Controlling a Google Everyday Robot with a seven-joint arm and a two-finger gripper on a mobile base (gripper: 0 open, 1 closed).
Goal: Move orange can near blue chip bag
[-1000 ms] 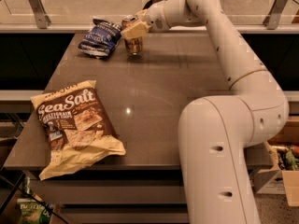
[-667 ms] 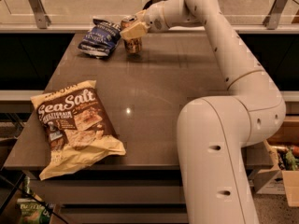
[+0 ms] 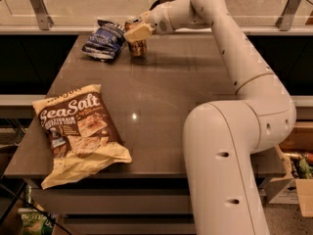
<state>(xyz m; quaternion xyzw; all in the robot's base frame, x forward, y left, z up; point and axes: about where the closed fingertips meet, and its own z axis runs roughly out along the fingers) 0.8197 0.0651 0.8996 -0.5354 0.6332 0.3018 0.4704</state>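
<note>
The orange can stands upright at the far side of the table, its silver top showing. The blue chip bag lies just left of it, a small gap apart. My gripper reaches in from the right and is opening at the can's upper part, with one cream finger across its front. The can's base is at the table surface.
A large brown and cream "Sea Salt" bag lies at the front left of the dark table. My white arm arches over the table's right side. A rail with metal posts runs behind the table. Boxes stand on the floor at right.
The gripper and the can have shifted slightly left, closer to the blue chip bag. Nothing else has moved.
</note>
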